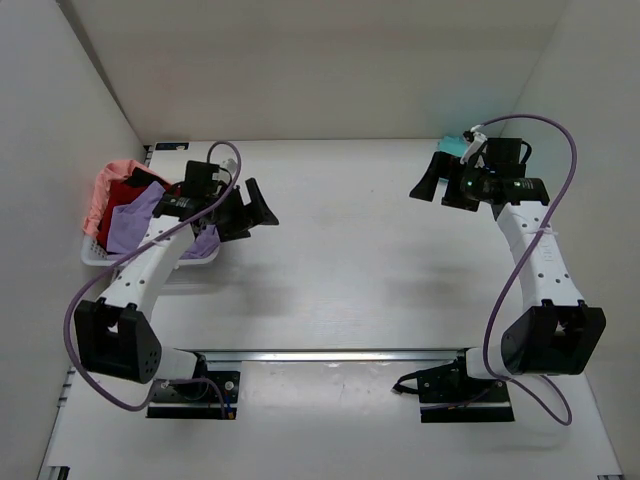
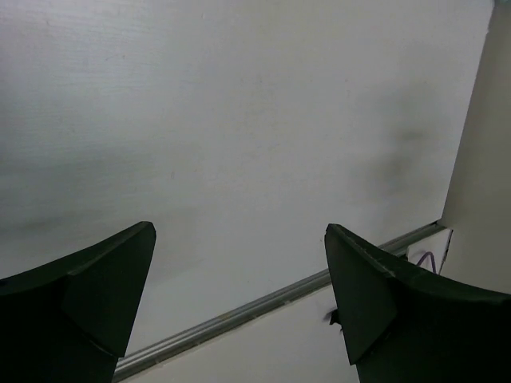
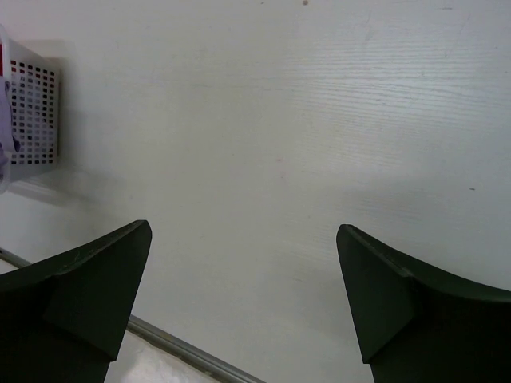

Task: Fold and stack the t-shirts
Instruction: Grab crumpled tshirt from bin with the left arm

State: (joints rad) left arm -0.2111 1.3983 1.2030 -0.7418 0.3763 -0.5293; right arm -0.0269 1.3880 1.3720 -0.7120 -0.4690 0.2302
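Both arms hover over the white counter (image 1: 340, 260) with nothing in hand, and the task looks to be already under way — the teal shirt is out of the basket, at the far right corner. The left gripper (image 1: 250, 211) stands spread wide and empty, just beside the white plastic lattice basket (image 1: 98, 257) at the counter's left side. The right gripper (image 1: 431, 178) is likewise released and empty, near the far right corner.

Three garments lie heaped in that basket: the salmon-pink cloth t-shirt (image 1: 103, 185) at the far side, the red cloth t-shirt (image 1: 126, 195) in the middle, and the lavender-purple cloth t-shirt (image 1: 130, 226) draped toward the near rim. The teal cloth t-shirt (image 1: 455, 146) shows only as a small patch behind the right wrist; how it lies I cannot tell.

By my reading, the next move calls for the left gripper to turn toward the basket, pinch a top layer — probably the lavender one — and draw it onto the open middle. Room there is generous, with bare surface between the arms. Tighter spots are the white side walls (image 1: 60, 100), close to the basket and the right arm, and the metal rail (image 1: 330, 353) along the near edge.
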